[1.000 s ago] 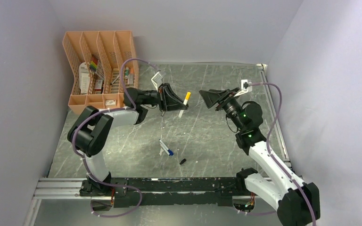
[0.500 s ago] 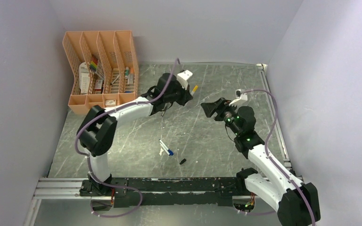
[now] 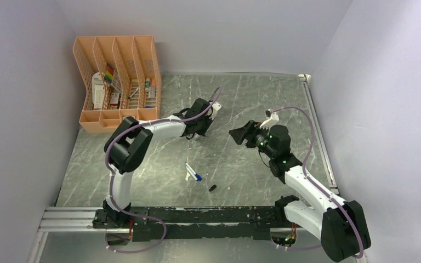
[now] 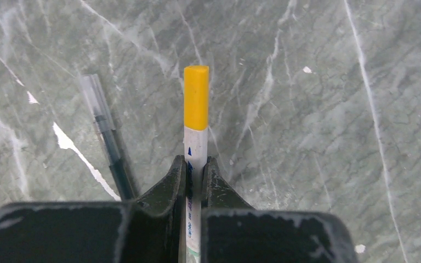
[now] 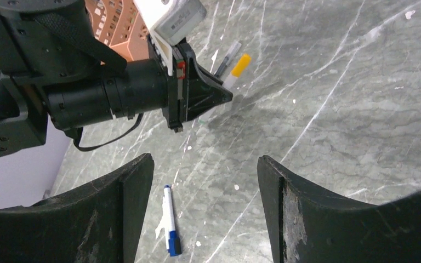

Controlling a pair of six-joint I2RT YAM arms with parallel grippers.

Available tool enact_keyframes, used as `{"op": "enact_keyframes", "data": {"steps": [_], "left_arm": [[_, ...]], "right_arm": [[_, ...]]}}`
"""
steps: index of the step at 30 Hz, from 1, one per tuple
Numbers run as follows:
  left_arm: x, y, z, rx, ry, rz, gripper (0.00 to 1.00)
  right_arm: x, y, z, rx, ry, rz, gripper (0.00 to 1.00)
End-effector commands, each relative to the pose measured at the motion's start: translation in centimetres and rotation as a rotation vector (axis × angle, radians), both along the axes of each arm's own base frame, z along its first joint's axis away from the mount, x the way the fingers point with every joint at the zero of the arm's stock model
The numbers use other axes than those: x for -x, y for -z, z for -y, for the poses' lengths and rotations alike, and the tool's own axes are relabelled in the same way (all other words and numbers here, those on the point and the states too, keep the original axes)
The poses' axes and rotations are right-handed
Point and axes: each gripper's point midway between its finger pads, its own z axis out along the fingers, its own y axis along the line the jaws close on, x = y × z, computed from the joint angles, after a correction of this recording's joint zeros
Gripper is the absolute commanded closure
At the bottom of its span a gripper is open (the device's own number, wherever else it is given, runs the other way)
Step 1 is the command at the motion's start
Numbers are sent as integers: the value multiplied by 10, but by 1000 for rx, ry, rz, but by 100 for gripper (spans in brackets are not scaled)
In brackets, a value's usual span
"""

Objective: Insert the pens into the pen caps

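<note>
My left gripper [image 4: 196,161] is shut on a white pen [image 4: 195,145] that has the yellow-orange cap [image 4: 196,97] on its end, and holds it low over the table. It also shows in the right wrist view [image 5: 222,96] and the top view [image 3: 197,127]. The dark pen [image 4: 107,147] lies just left of it on the table. A second white pen with the blue cap [image 3: 193,171] on it lies mid-table and shows in the right wrist view [image 5: 169,224]. The black cap [image 3: 212,188] lies near it. My right gripper [image 5: 204,161] is open and empty, right of the left gripper [image 3: 237,133].
An orange desk organiser [image 3: 115,82] with stationery stands at the back left. Grey walls close in the table on the left, back and right. A metal rail [image 3: 318,126] runs along the right edge.
My left gripper has swung from held up mid-air down to the table with the yellow-capped pen. My right gripper has moved lower, still open.
</note>
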Motion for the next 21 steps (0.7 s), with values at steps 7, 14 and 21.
{"op": "enact_keyframes", "data": {"steps": [7,14,21], "left_arm": [[-20,10,-19,-126,-119,26,80],[-22,-3,-18,-103,-130,50,57],[-20,-75,1,116,-115,141,59]], "right_arm": [[3,11,-1,11,-19,-9,31],[1,15,-3,9,-30,-18,32],[1,21,1,45,-24,-19,32]]}}
